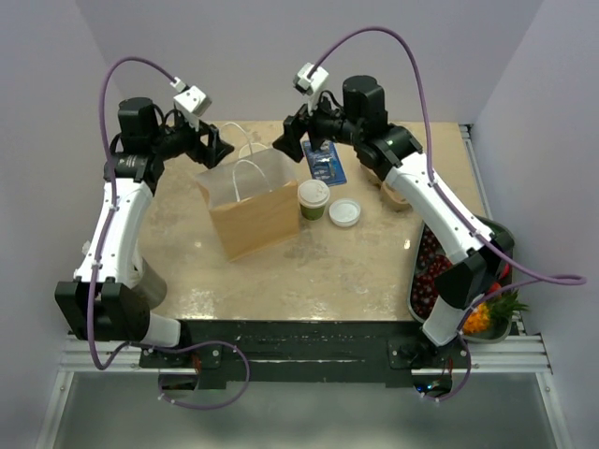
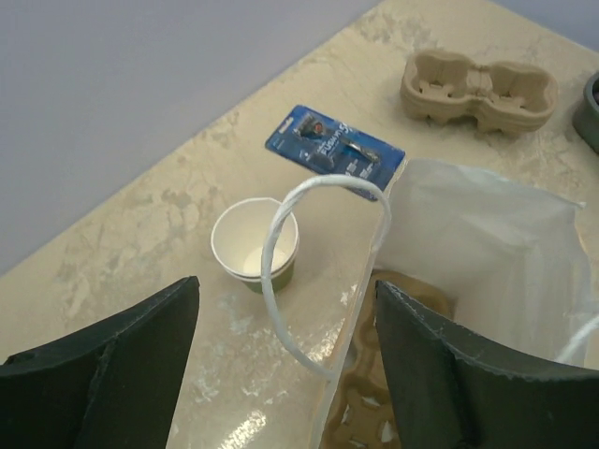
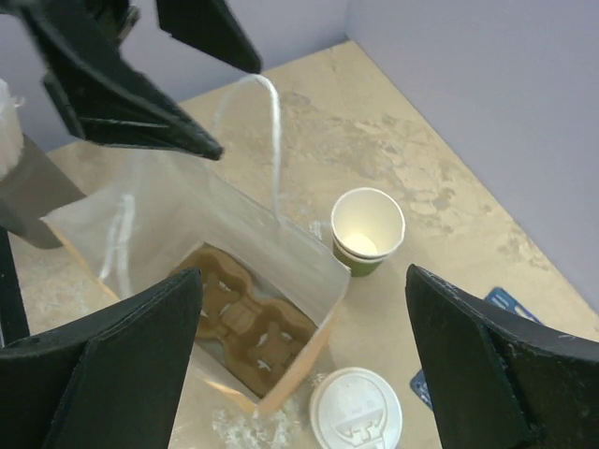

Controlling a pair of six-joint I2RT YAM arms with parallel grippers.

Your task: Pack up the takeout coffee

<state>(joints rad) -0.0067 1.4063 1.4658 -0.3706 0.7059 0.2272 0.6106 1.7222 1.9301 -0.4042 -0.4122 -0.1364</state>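
An olive-green paper cup with a cream rim [image 1: 314, 198] stands open, without a lid, behind the brown paper bag [image 1: 248, 201]. It shows in the left wrist view [image 2: 255, 245] and the right wrist view [image 3: 368, 229]. A round white lid [image 1: 344, 212] lies flat on the table right of the bag. A green cup wearing a white lid stands right of the bag. My left gripper [image 1: 220, 148] [image 2: 287, 309] is open above the bag's far rim and white handle [image 2: 281, 234]. My right gripper [image 1: 285, 142] [image 3: 301, 281] is open and empty above the bag and cup.
A pulp cup carrier [image 3: 248, 327] lies inside the bag. A second carrier [image 2: 479, 89] and a blue blister pack [image 1: 326, 161] lie behind it. A dark tray of red fruit [image 1: 432, 271] and a toy pineapple [image 1: 491, 313] sit at the right edge.
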